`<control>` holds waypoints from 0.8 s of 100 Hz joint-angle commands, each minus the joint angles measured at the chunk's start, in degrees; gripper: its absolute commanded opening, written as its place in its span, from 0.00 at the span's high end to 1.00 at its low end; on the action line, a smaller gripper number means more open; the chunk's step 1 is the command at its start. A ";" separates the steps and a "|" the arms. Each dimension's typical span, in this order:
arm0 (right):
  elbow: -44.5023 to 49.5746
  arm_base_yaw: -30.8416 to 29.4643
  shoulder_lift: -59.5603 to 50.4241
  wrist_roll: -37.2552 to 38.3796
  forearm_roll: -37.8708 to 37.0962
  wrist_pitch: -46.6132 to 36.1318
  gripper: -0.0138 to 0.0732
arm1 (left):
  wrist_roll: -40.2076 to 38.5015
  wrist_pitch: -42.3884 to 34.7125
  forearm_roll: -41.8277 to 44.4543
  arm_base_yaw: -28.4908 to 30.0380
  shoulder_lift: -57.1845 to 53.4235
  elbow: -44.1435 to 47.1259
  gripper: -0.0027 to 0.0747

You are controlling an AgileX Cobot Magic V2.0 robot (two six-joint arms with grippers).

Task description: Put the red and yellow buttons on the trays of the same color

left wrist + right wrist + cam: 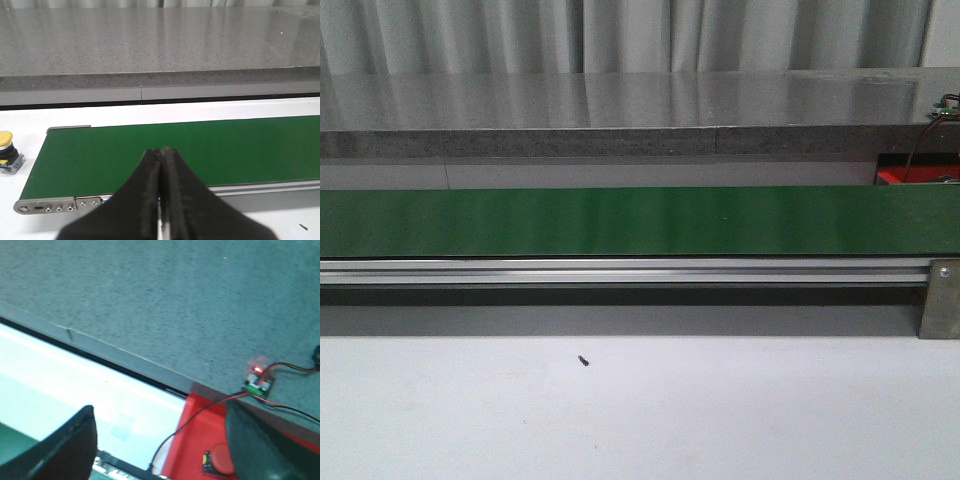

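Observation:
In the left wrist view a yellow button [8,151] on a dark base stands on the white table beside the end of the green conveyor belt [200,147]. My left gripper [162,150] is held up well back from the belt, pointing toward it, shut with nothing between its fingers. The right wrist view shows a red button [220,459] lying in the red tray [197,440], close to one finger of my right gripper [160,445], which is open and holds nothing. A sliver of the red tray [918,174] shows behind the belt at the far right of the front view. No yellow tray is in view.
The green belt [620,221] with its aluminium rail [620,271] crosses the front view. A grey stone ledge [620,110] runs behind it. A small circuit board [258,381] with red and black wires sits on the ledge above the red tray. A dark speck [584,361] lies on the white table.

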 commanded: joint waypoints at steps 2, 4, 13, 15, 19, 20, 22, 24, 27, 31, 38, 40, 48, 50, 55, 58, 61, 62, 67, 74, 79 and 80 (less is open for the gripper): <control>4.61 3.26 -8.55 0.00 2.02 -4.80 0.23 | -0.03 -4.74 -0.58 -0.45 0.36 -1.61 0.99; 6.41 3.81 -9.44 0.00 2.02 -5.75 0.23 | -0.03 -4.74 -0.58 -0.45 0.36 -1.61 0.99; 14.90 7.39 -15.65 0.00 1.67 -10.71 0.23 | -0.03 -4.74 -0.58 -0.45 0.36 -1.61 0.99; 16.98 8.22 -17.20 0.00 1.53 -11.97 0.23 | -0.03 -4.74 -0.58 -0.45 0.36 -1.61 0.99; 20.47 9.77 -20.22 0.00 1.53 -14.11 0.23 | -0.03 -4.74 -0.58 -0.45 0.36 -1.61 0.99; 21.87 10.01 -20.73 0.00 1.53 -14.98 0.23 | -0.03 -4.74 -0.58 -0.45 0.36 -1.61 0.99; 23.95 10.72 -22.29 0.00 1.53 -16.27 0.23 | -0.03 -4.74 -0.58 -0.45 0.36 -1.61 0.99; 25.33 11.40 -23.86 0.00 1.53 -17.48 0.23 | -0.03 -4.74 -0.58 -0.45 0.36 -1.61 0.99; 28.77 12.26 -25.92 0.00 1.53 -19.01 0.23 | -0.03 -4.74 -0.58 -0.45 0.36 -1.61 0.99; 32.12 13.40 -29.12 0.00 1.59 -21.09 0.23 | -0.03 -4.74 -0.58 -0.45 0.36 -1.61 0.99; 38.67 14.62 -34.44 0.05 2.45 -23.82 0.23 | -0.03 -4.74 -0.58 -0.45 0.36 -1.61 0.99; 40.56 14.82 -36.03 0.05 2.96 -24.29 0.23 | -0.03 -4.74 -0.58 -0.45 0.36 -1.61 0.99; 47.61 14.89 -41.81 0.05 4.50 -26.26 0.23 | -0.03 -4.74 -0.58 -0.45 0.36 -1.61 0.99; 49.22 14.89 -43.38 0.05 4.79 -26.57 0.23 | -0.03 -4.74 -0.58 -0.45 0.36 -1.61 0.99; 52.69 14.89 -46.83 0.05 5.39 -27.10 0.23 | -0.03 -4.74 -0.58 -0.45 0.36 -1.61 0.99; 54.50 14.89 -49.24 0.05 5.53 -27.12 0.23 | -0.03 -4.74 -0.58 -0.45 0.36 -1.61 0.99; 56.19 14.89 -50.97 0.05 5.53 -27.12 0.23 | -0.03 -4.74 -0.58 -0.45 0.36 -1.61 0.99; 57.02 14.89 -51.37 0.05 5.53 -27.12 0.23 | -0.03 -4.74 -0.58 -0.45 0.36 -1.61 0.99; 59.64 14.89 -54.47 0.05 5.53 -27.12 0.23 | -0.03 -4.74 -0.58 -0.45 0.36 -1.61 0.99; 62.80 14.89 -58.40 0.05 5.53 -27.24 0.24 | -0.03 -4.74 -0.58 -0.45 0.36 -1.61 0.99; 64.43 14.89 -60.91 0.05 5.53 -27.24 0.27 | -0.03 -4.74 -0.58 -0.45 0.36 -1.61 0.99; 64.64 14.89 -61.19 0.05 5.53 -27.16 0.27 | -0.03 -4.74 -0.58 -0.45 0.36 -1.61 0.99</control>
